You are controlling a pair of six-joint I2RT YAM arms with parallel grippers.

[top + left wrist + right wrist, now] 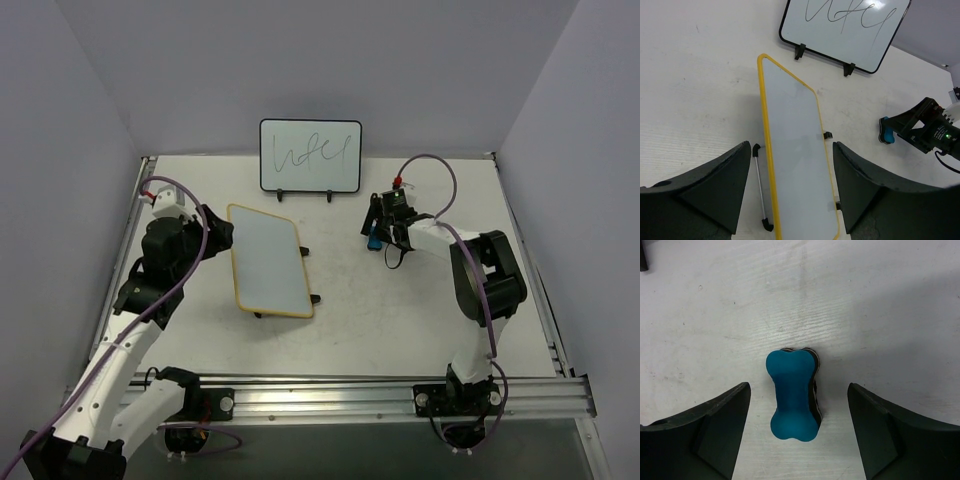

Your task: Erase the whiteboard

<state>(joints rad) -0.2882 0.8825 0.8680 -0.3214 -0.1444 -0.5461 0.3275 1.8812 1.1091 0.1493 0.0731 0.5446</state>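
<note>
The whiteboard (268, 260) with a tan frame lies on the table left of centre, and its white face is clean. In the left wrist view the whiteboard (792, 150) runs lengthwise between my fingers. My left gripper (215, 232) is open near its left end, well above the table. A blue bone-shaped eraser (372, 240) lies on the table to the right, also seen in the right wrist view (792, 395). My right gripper (380, 225) is open and empty over the eraser, jaws wide on either side (799, 390), not touching it.
A black-framed whiteboard (310, 155) with a scribble line stands upright at the back on two black feet. A thin metal rod with black ends (760, 187) lies beside the tan-framed board's left edge. Grey walls enclose the table and a metal rail (400, 385) runs along the front.
</note>
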